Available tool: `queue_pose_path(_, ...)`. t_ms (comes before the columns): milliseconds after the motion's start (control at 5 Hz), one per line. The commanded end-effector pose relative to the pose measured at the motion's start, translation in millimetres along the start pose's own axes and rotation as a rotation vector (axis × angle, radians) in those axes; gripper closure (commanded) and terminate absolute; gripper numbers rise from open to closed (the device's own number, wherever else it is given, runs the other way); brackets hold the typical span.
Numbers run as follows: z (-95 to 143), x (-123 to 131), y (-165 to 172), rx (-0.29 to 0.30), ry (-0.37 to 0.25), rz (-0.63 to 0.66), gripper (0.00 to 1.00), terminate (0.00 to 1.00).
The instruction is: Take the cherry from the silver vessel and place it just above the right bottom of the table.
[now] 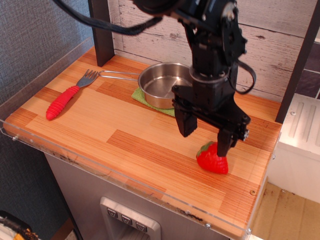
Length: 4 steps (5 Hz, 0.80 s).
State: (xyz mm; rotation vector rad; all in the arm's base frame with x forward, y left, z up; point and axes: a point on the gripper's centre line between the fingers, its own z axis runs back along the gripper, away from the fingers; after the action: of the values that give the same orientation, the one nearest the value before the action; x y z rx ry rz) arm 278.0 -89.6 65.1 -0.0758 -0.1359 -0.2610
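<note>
Resting on its side near the right front part of the table (125, 145), the cherry (213, 159) lies free on the planks, with nothing holding it. Your main risk is a roll: it is rounded and glossy, tapering to a point, and it sits not far from the acrylic rim at the right edge, so a small knock could send it toward that edge. One fingertip (223, 145) of the gripper (205, 136) looks to hang just above its upper side, close enough that I cannot tell whether they touch. If you swing sideways before you lift clear, that finger could drag or flick the fruit. Rise straight up first.

You can see its look plainly: bright red, shiny, strawberry-shaped, with a small green leafy cap at its upper left end and the narrow tip pointing down to the right.

Your gripper's jaws stand spread wide and empty, one finger left of the fruit and one over it. Behind the arm, the silver vessel (161, 85) sits empty on the green cloth (141, 94), well apart from the fruit. The red-handled fork (67, 96) lies far to the left.
</note>
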Motion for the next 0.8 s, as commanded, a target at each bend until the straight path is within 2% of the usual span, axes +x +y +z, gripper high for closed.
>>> queue_pose_path(0,34,7,22,-0.006,-0.080,0.038,0.00,0.00)
queue_pose_path(200,32,4,30,0.015,-0.070,0.067,0.00,0.00)
queue_pose_path(400,32,1,33,0.090,-0.064,0.144,0.00,0.00)
queue_pose_path(600,32,-1,37,0.071,-0.079,0.167,0.00,0.00)
